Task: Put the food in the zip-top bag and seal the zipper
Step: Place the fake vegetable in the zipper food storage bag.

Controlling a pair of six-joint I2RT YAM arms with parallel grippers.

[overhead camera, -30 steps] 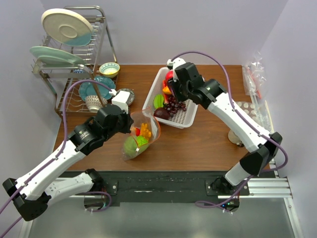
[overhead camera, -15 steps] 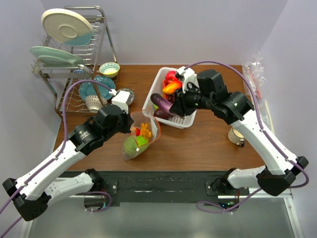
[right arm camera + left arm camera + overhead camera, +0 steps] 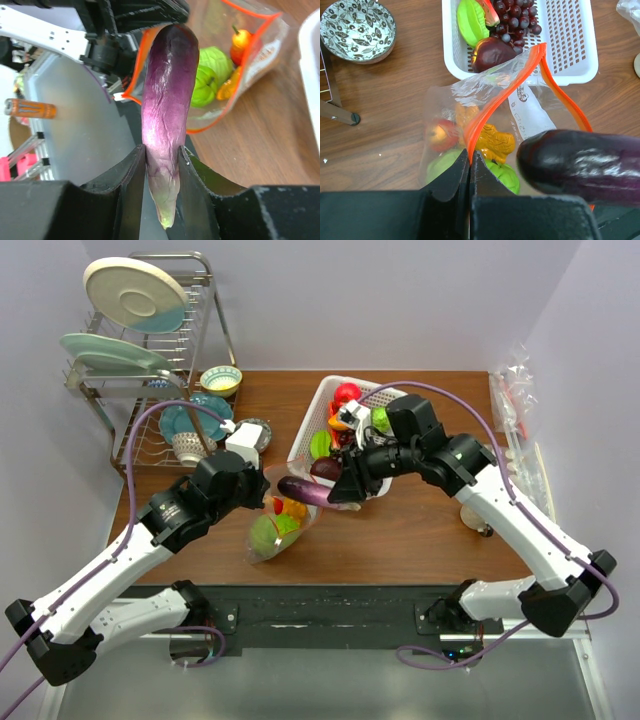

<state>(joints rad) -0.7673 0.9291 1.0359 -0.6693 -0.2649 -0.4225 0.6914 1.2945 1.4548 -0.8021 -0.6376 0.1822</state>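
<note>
The zip-top bag (image 3: 283, 523) lies on the table with its mouth held up and open; green, orange and red food is inside. My left gripper (image 3: 469, 162) is shut on the bag's orange-red zipper (image 3: 481, 124) at the near rim. My right gripper (image 3: 161, 159) is shut on the stem end of a purple eggplant (image 3: 167, 80). The eggplant (image 3: 307, 490) hangs level just above the bag's mouth, its tip toward the left gripper (image 3: 262, 495). It fills the lower right of the left wrist view (image 3: 580, 165). The bag also shows in the right wrist view (image 3: 235, 65).
The white basket (image 3: 385, 476) behind the bag holds grapes (image 3: 515, 17), a green fruit, a dark plum and red food. A dish rack (image 3: 150, 360) with plates and bowls stands at the back left. Clear packets (image 3: 515, 390) lie at the right edge.
My right gripper lifted the eggplant out of the basket and carried it left and toward me, to the bag's mouth. The left arm kept holding the zipper.
</note>
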